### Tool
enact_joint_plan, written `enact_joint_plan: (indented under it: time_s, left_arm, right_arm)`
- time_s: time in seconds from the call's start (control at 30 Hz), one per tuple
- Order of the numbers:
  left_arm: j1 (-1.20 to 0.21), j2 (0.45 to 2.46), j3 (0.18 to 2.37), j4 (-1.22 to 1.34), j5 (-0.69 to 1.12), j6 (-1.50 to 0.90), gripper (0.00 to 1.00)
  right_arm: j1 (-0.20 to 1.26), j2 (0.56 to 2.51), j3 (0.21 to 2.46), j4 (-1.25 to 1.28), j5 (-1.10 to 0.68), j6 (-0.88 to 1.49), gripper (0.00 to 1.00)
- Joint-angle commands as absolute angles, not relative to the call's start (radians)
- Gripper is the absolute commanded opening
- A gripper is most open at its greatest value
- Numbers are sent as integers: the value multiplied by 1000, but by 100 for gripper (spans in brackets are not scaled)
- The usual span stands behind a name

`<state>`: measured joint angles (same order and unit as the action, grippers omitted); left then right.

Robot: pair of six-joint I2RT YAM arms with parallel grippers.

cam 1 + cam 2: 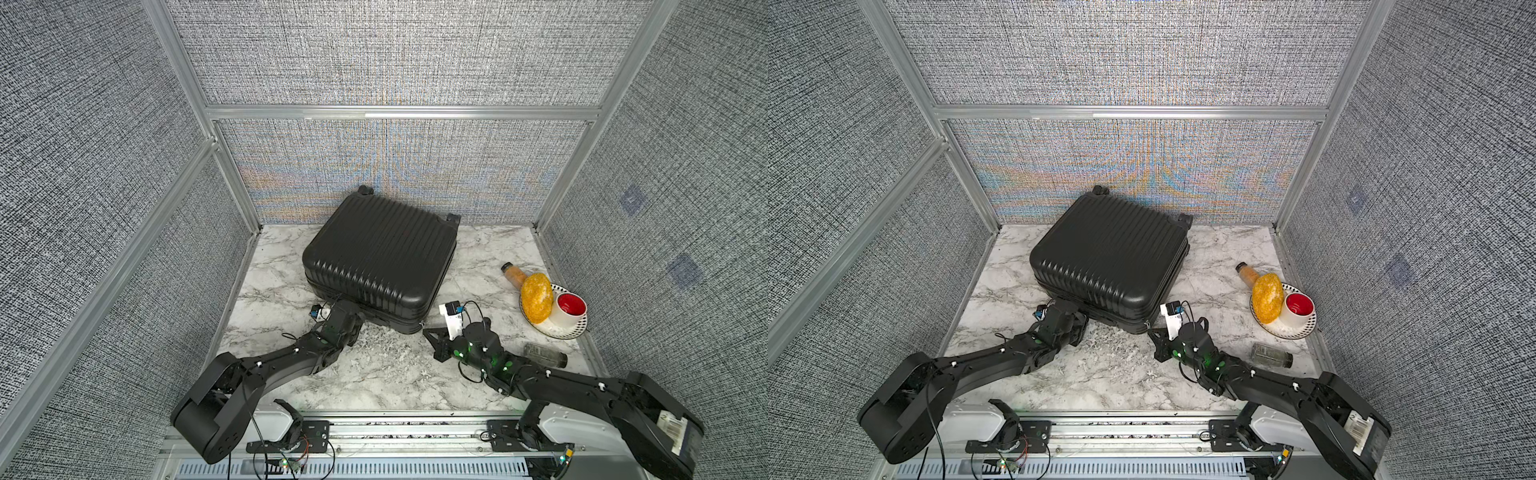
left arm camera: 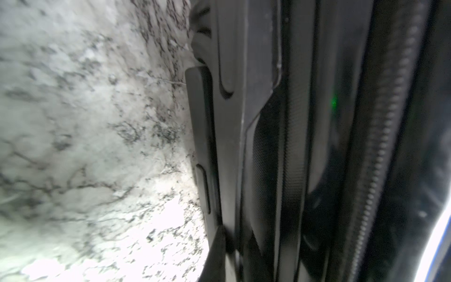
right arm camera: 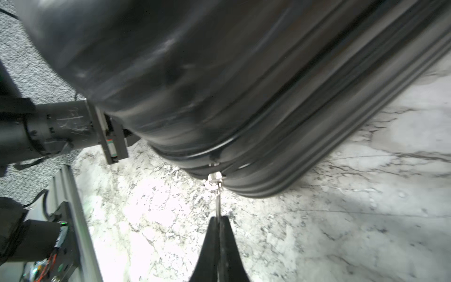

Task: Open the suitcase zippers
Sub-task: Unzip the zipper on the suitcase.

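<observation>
Here the suitcase [image 1: 378, 257] lies flat, shells together, toward the tabletop's [image 1: 395, 374] back edge. The right gripper [image 3: 219, 219] pinches a pull tab [image 3: 218, 197] at the case's near right corner; the left gripper [image 1: 355, 322], pressed together, meets its near side. Unzipping seems barely begun.

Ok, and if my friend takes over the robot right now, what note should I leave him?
Left gripper: shut, against the suitcase's near side; what it pinches is hidden.
Right gripper: shut on the zipper pull at the near right corner.
Suitcase: flat on the table, lid down.
Done: pull grabbed.
To do: drag the zipper around the seam.
</observation>
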<state>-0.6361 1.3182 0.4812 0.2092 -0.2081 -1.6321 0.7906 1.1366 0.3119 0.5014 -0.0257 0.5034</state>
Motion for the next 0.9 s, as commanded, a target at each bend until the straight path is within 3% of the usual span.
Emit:
enact_joint_plan:
  time_s: [0.0,0.4,0.87]
  left_arm:
    - [-604,1287,491,73,-237,-1504,1]
    - [-499,1152,457,-75,-136,-1325,1]
    - [-391,1076,435,-127,-34,-1174,1]
  right_arm:
    - [768,1109,310,369,93,477,0]
    - [551,1133,323,407,-38,404,0]
    - [352,1334,469,474,-158,345,0]
